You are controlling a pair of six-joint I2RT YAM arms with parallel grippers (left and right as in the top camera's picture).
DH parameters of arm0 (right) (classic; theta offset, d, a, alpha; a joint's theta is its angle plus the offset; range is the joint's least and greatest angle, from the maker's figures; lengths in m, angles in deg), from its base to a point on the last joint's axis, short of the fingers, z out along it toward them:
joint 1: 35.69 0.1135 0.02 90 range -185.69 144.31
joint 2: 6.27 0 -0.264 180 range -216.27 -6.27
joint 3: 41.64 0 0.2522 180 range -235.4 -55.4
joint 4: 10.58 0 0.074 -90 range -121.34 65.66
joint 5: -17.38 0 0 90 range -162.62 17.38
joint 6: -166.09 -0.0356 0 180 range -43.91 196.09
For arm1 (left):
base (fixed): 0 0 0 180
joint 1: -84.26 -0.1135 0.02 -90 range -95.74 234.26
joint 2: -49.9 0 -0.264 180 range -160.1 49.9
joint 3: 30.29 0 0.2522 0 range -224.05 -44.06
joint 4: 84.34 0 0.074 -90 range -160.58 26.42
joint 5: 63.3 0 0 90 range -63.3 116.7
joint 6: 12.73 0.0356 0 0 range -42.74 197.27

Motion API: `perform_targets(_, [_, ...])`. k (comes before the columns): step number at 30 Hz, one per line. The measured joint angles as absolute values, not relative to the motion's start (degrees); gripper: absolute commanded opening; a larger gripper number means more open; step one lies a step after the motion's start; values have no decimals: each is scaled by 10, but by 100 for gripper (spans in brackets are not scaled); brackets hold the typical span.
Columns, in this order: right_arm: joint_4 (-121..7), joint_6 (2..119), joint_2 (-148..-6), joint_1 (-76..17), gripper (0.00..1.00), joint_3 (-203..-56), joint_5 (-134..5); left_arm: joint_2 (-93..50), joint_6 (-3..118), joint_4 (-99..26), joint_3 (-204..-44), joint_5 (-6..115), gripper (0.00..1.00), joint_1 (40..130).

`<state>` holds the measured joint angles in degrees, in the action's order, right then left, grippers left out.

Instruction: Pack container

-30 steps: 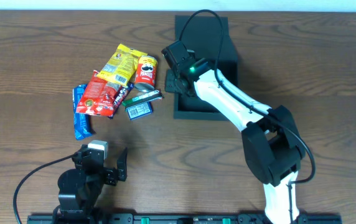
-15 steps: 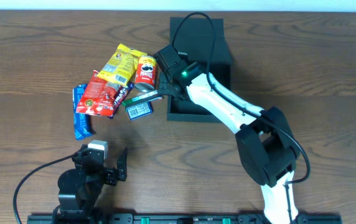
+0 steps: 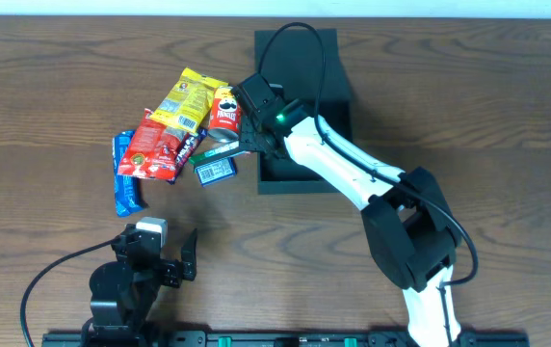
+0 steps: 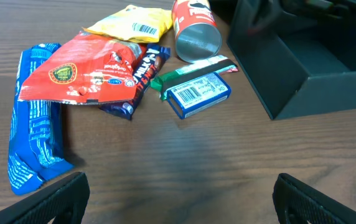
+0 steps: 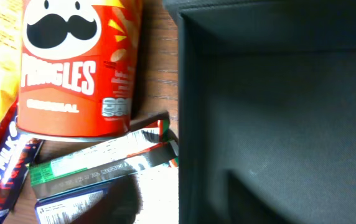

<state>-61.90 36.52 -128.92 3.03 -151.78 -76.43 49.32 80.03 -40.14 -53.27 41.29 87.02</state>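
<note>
Down by the left wall of the container (image 3: pixel 300 183) (image 4: pixel 302 74) (image 5: pixel 277 112), near its front corner: right gripper (image 3: pixel 254 143), fingers dark against the dark box and arm. Partly open; whether opening or closing, cannot tell.

Just left of it, a green-wrapped bar (image 3: pixel 223 150) (image 4: pixel 193 70) (image 5: pixel 97 163), one end at that same wall, touching or nearly so. Beyond the bar, a Pringles can (image 3: pixel 225 108) (image 4: pixel 193 28) (image 5: pixel 78 62) on its side, close beside the wall. On the near side of the bar, touching it, a small blue box (image 3: pixel 215 171) (image 4: pixel 200 93) with a barcode.

Farther left, a heap of packs: Dairy Milk bar (image 3: pixel 189 145) (image 4: pixel 134 74) (image 5: pixel 0 177) tucked under a red pouch (image 3: pixel 150 149) (image 4: pixel 81 71), yellow pouch (image 3: pixel 187 96) (image 4: pixel 134 22) at the far end, blue packet (image 3: pixel 126 183) (image 4: pixel 32 143) outermost, partly under the red one.

Container right of the heap, toward the far middle of the table, lid flap open on the far side, dark inside.

Well apart, by the front edge: left gripper (image 4: pixel 178 208), fingers spread wide, only tabletop between them, facing the heap.
</note>
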Motion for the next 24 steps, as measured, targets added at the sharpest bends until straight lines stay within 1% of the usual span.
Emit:
perform_targets(1, [-621,370,-1289,30,99,-1520,-763,493,800,-401,-533,413,95,870])
perform_targets(6, [-681,392,-1293,30,99,-1563,-763,493,800,-401,-533,413,95,870])
perform_targets(12, [-753,431,-1294,21,99,-1679,-763,493,800,-401,-533,413,95,870])
perform_targets(17, [-814,484,-1293,-14,99,-1763,-763,493,800,-401,-533,413,95,870])
perform_targets(18, [-825,489,-1292,-25,98,-1766,-762,493,800,-401,-533,413,95,870])
perform_targets(19, [-841,495,-1292,-41,95,-1769,-762,493,800,-401,-533,413,95,870])
perform_targets(20, [-855,499,-1292,-57,88,-1769,-762,493,800,-401,-533,413,95,870])
perform_targets(21, [-875,501,-1292,-82,63,-1769,-761,493,800,-401,-533,413,95,870])
perform_targets(22, [-887,508,-1292,-102,20,-1768,-762,493,800,-401,-533,413,96,870])
perform_targets(23, [-899,509,-1292,-128,2,-1768,-763,493,800,-401,-533,413,95,870])
perform_targets(24, [-910,511,-1292,-148,2,-1768,-764,493,800,-401,-533,413,95,870])
